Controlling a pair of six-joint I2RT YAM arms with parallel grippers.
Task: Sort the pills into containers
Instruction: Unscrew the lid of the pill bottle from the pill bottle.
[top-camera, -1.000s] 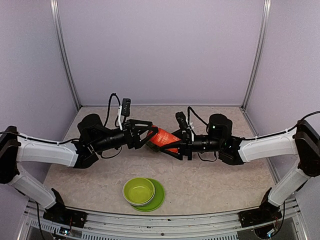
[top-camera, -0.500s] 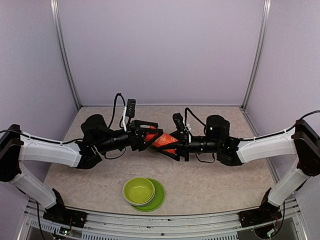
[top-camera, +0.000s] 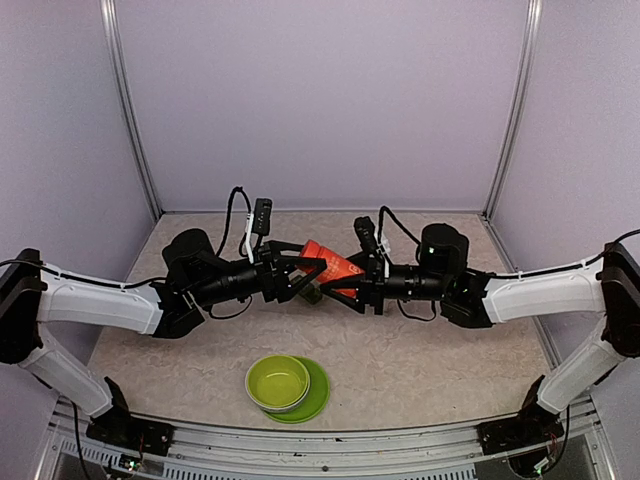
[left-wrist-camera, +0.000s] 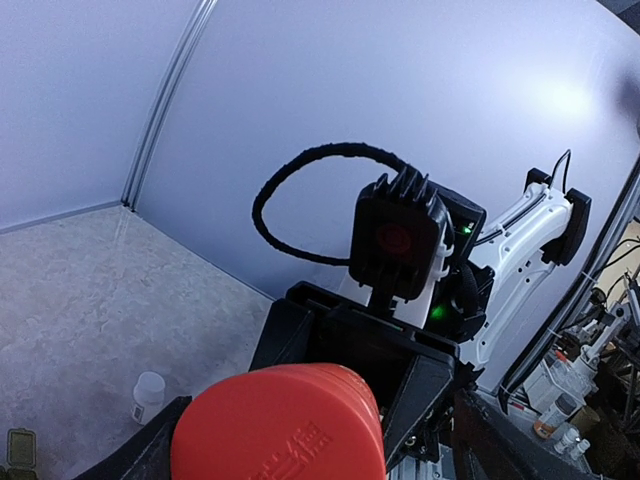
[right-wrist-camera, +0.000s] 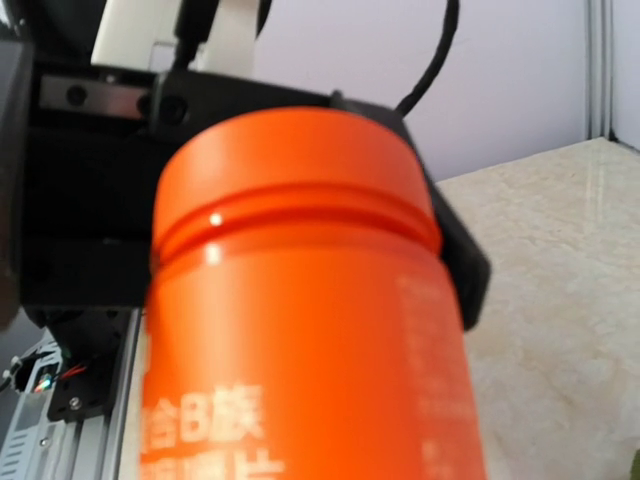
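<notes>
The orange-red bottle (top-camera: 330, 262) hangs tilted above the table's middle, and my right gripper (top-camera: 350, 283) is shut on its body (right-wrist-camera: 300, 330). Its red cap (left-wrist-camera: 280, 425) sits between the fingers of my left gripper (top-camera: 306, 273), whose jaws stand open around it with a gap on one side. A dark green container (top-camera: 312, 293) lies on the table under the bottle, mostly hidden. One corner of it shows in the left wrist view (left-wrist-camera: 20, 447). No pills are in view.
A lime-green bowl (top-camera: 278, 382) on its plate (top-camera: 317, 396) stands near the front edge. A small white bottle (left-wrist-camera: 148, 393) stands on the table beside the container. Purple walls close in the back and both sides.
The left gripper has edged only slightly right, and its fingers still stand around the cap. The right gripper has barely moved, and the bottle's cap end still points up and back-left.
</notes>
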